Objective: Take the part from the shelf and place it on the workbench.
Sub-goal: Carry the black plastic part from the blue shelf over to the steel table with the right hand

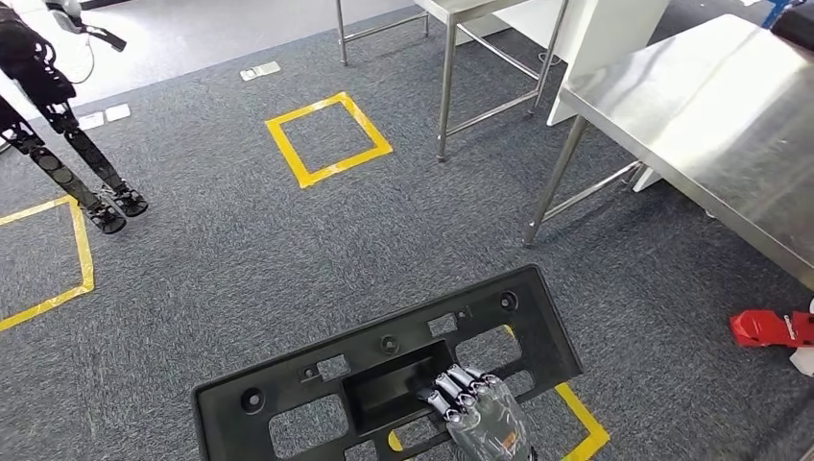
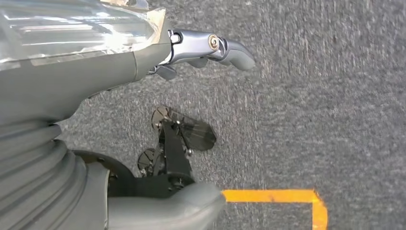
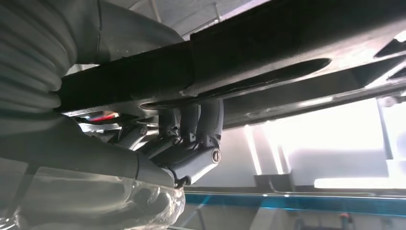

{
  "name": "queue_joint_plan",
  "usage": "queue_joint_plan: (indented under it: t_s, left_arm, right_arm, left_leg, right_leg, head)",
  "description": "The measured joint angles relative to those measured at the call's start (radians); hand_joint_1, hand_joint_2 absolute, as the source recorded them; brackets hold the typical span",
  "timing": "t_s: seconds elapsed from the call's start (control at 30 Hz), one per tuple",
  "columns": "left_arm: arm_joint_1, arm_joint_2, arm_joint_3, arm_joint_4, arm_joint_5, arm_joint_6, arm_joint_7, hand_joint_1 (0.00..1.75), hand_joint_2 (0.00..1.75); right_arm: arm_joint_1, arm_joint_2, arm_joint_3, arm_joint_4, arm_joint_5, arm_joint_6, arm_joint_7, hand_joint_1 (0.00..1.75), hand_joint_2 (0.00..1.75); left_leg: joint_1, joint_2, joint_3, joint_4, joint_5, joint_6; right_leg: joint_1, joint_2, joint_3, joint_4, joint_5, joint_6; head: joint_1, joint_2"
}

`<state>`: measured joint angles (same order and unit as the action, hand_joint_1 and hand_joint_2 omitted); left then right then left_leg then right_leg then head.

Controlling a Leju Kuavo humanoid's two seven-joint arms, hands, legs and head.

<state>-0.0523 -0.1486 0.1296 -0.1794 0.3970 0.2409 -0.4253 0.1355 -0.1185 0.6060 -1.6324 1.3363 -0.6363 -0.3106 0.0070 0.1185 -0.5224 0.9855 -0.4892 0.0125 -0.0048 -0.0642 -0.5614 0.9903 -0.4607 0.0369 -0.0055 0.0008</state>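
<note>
At far left stand another robot's dark legs on the grey carpet. Three yellow tape squares mark the floor: one at the left edge, one farther off in the middle, and one near, partly hidden beneath the part.

The robot's left hand hangs over the carpet with its fingers loosely curved and nothing in them.

Near centre, the single part, a long black plastic panel with many cut-outs and mounting holes, is carried flat above the floor. The right hand grasps it, fingers hooked over the edge of the central recess. It looks stiff and fairly light but wide, so held off-centre by one hand it will probably tip or swing; the smooth plastic may also slide. The recess rim seems the soundest hold.

To the right, two steel tables: a smaller one far off and the large workbench, with a red object on the floor near it.
</note>
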Motion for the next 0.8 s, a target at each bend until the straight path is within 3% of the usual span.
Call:
queue_joint_plan:
  t_s: [0.03, 0.1, 0.17, 0.2, 0.27, 0.3, 0.33, 0.4, 0.47, 0.53, 0.57, 0.63, 0.7, 0.77, 0.8]
  left_arm:
    - [-0.001, -0.001, 0.000, 0.000, 0.000, 0.000, -0.001, 0.00, 1.75]
    - [-0.004, -0.001, 0.000, -0.001, -0.001, 0.002, -0.003, 0.00, 1.75]
    - [-0.003, -0.001, -0.001, -0.001, -0.003, 0.002, -0.004, 0.00, 1.75]
    - [-0.001, -0.001, -0.001, -0.001, -0.004, 0.002, -0.005, 0.00, 1.75]
    - [0.002, -0.001, -0.001, -0.001, -0.005, 0.002, -0.005, 0.00, 1.75]
    - [0.003, 0.000, -0.001, -0.001, -0.005, 0.002, -0.006, 0.00, 1.75]
    - [0.003, 0.000, -0.001, -0.001, -0.004, 0.001, -0.008, 0.00, 1.75]
    - [0.002, 0.001, -0.001, -0.001, -0.004, -0.003, -0.012, 0.00, 1.75]
    - [0.002, 0.001, -0.002, -0.001, -0.006, -0.008, -0.016, 0.00, 1.75]
    - [0.000, 0.001, -0.003, -0.001, -0.007, -0.011, -0.018, 0.00, 1.75]
    - [0.000, 0.001, -0.003, -0.001, -0.007, -0.011, -0.018, 0.00, 1.75]
    - [0.000, 0.001, -0.004, -0.001, -0.007, -0.015, -0.019, 0.00, 1.75]
    - [0.002, 0.001, -0.004, -0.001, -0.008, -0.021, -0.023, 0.00, 1.75]
    - [0.004, 0.002, -0.005, -0.001, -0.008, -0.030, -0.029, 0.00, 1.75]
    - [0.003, 0.002, -0.005, -0.001, -0.008, -0.033, -0.032, 0.00, 1.75]
  right_arm:
    - [0.000, -0.001, 0.000, 0.000, 0.000, 0.000, 0.001, 1.75, 1.75]
    - [-0.001, -0.002, 0.003, 0.000, -0.001, 0.000, 0.005, 1.75, 1.75]
    - [-0.002, -0.002, 0.007, 0.001, 0.000, 0.000, 0.007, 1.75, 1.75]
    - [-0.003, -0.002, 0.008, 0.002, 0.000, 0.000, 0.008, 1.75, 1.75]
    - [-0.004, -0.003, 0.010, 0.004, 0.000, 0.000, 0.009, 1.75, 1.75]
    - [-0.004, -0.004, 0.011, 0.004, 0.000, 0.000, 0.010, 1.75, 1.75]
    - [-0.005, -0.004, 0.012, 0.005, 0.000, 0.000, 0.010, 1.75, 1.75]
    - [-0.008, -0.005, 0.014, 0.006, -0.001, 0.000, 0.010, 1.75, 1.75]
    - [-0.010, -0.006, 0.015, 0.007, -0.001, 0.000, 0.010, 1.75, 1.75]
    - [-0.011, -0.009, 0.016, 0.007, -0.003, 0.000, 0.009, 1.75, 1.75]
    - [-0.011, -0.010, 0.016, 0.007, -0.005, 0.000, 0.009, 1.75, 1.75]
    - [-0.013, -0.014, 0.016, 0.007, -0.007, 0.000, 0.008, 1.75, 1.75]
    - [-0.016, -0.017, 0.016, 0.008, -0.013, 0.000, 0.003, 1.75, 1.75]
    - [-0.017, -0.020, 0.016, 0.009, -0.020, 0.000, -0.004, 1.75, 1.75]
    - [-0.017, -0.020, 0.015, 0.010, -0.021, 0.000, -0.007, 1.75, 1.75]
  left_leg:
    - [0.002, 0.007, 0.002, 0.001, -0.003, -0.006]
    - [0.010, -0.024, -0.007, 0.035, -0.033, -0.017]
    - [0.015, -0.087, -0.053, 0.143, -0.099, -0.021]
    - [0.016, -0.105, -0.086, 0.213, -0.132, -0.022]
    - [0.016, -0.118, -0.130, 0.298, -0.151, -0.024]
    - [0.017, -0.120, -0.129, 0.287, -0.130, -0.024]
    - [0.018, -0.124, -0.110, 0.240, -0.093, -0.024]
    - [0.026, -0.164, -0.052, 0.105, -0.027, -0.024]
    - [0.028, -0.198, -0.024, 0.038, -0.010, -0.021]
    - [0.020, -0.185, -0.023, 0.033, -0.010, -0.009]
    - [0.018, -0.172, -0.022, 0.028, -0.006, 0.000]
    - [0.016, -0.145, -0.021, 0.019, 0.002, 0.019]
    - [0.013, -0.116, -0.022, 0.016, 0.004, 0.028]
    - [0.010, -0.086, -0.024, 0.016, 0.004, 0.030]
    - [0.010, -0.073, -0.024, 0.017, 0.003, 0.029]
  right_leg:
    - [-0.005, 0.013, -0.001, -0.001, 0.002, -0.007]
    - [-0.014, 0.038, 0.000, -0.004, 0.006, -0.022]
    - [-0.017, 0.060, 0.003, -0.005, 0.010, -0.036]
    - [-0.015, 0.072, 0.003, -0.005, 0.012, -0.041]
    - [-0.012, 0.099, 0.003, -0.004, 0.012, -0.043]
    - [-0.011, 0.114, 0.004, -0.003, 0.012, -0.042]
    - [-0.011, 0.129, 0.005, -0.001, 0.012, -0.042]
    - [-0.009, 0.156, 0.001, 0.008, 0.010, -0.038]
    - [-0.006, 0.179, -0.010, 0.015, 0.010, -0.028]
    - [-0.007, 0.200, -0.023, 0.013, 0.016, -0.014]
    - [-0.008, 0.194, -0.029, 0.016, 0.016, -0.007]
    - [-0.007, 0.143, -0.057, 0.062, -0.009, -0.004]
    - [-0.008, 0.089, -0.114, 0.181, -0.069, -0.009]
    - [-0.011, 0.079, -0.162, 0.288, -0.110, -0.005]
    - [-0.012, 0.076, -0.160, 0.291, -0.108, 0.002]
  head:
    - [-0.001, 0.000]
    - [-0.004, 0.000]
    - [-0.009, 0.000]
    - [-0.010, 0.000]
    - [-0.010, 0.000]
    - [-0.011, 0.000]
    - [-0.011, 0.000]
    - [-0.011, 0.000]
    - [-0.010, 0.000]
    - [-0.010, 0.000]
    - [-0.010, 0.000]
    - [-0.005, 0.000]
    - [0.001, 0.000]
    - [0.003, 0.000]
    - [0.003, 0.000]
